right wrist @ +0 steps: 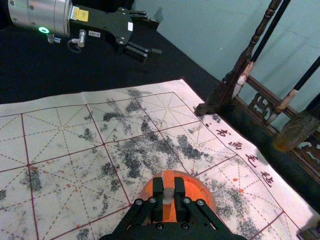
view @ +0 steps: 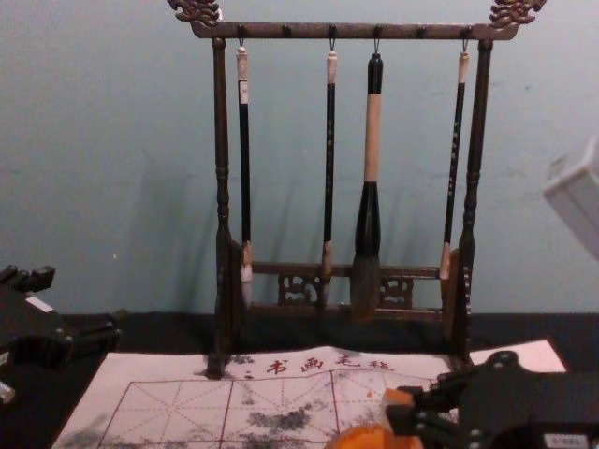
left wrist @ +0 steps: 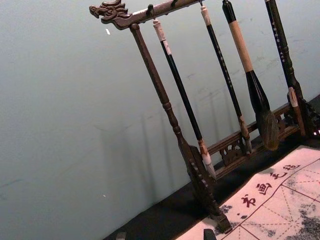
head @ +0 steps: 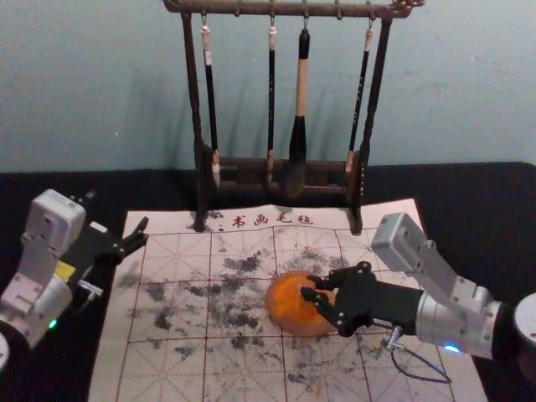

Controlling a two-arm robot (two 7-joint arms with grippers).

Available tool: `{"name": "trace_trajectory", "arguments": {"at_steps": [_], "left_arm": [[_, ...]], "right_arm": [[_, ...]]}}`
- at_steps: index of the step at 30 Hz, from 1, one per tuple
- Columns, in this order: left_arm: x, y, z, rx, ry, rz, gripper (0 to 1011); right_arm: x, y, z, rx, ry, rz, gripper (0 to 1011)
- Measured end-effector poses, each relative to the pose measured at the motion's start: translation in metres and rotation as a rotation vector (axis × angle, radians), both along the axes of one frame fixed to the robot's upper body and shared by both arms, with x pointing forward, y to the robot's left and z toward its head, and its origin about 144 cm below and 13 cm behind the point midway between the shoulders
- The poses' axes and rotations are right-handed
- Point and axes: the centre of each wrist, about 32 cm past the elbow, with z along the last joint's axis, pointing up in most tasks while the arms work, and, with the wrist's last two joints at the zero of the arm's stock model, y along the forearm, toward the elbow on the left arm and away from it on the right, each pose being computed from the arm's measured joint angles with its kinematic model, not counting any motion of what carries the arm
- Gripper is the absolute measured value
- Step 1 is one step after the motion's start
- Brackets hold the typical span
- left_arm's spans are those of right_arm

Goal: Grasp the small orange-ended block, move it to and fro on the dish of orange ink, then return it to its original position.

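Above the orange ink dish, my right gripper reaches in from the right. In the right wrist view the gripper is shut on the small block, pale with an orange end, over the round dish. Whether the block touches the ink I cannot tell. The chest view has the block at the fingertips, by the dish. My left gripper is parked open and holds nothing, left of the mat; its tips edge into the left wrist view.
A dark wooden rack with several hanging brushes stands at the mat's back edge. The gridded white mat, marked with black ink smudges, lies on the black tabletop. A plain wall rises behind.
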Motion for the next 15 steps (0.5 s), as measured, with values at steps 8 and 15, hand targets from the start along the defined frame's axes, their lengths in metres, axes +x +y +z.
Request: {"name": "trace_trajectory", "arguments": {"at_steps": [8, 15], "left_arm": [[0.000, 0.000, 0.000, 0.000, 0.000, 0.000, 1001], [0.000, 0.000, 0.000, 0.000, 0.000, 0.000, 1001]], "right_arm": [[0.004, 0.010, -0.003, -0.014, -0.002, -0.007, 83], [0.008, 0.017, -0.006, -0.017, 0.003, -0.013, 83]]}}
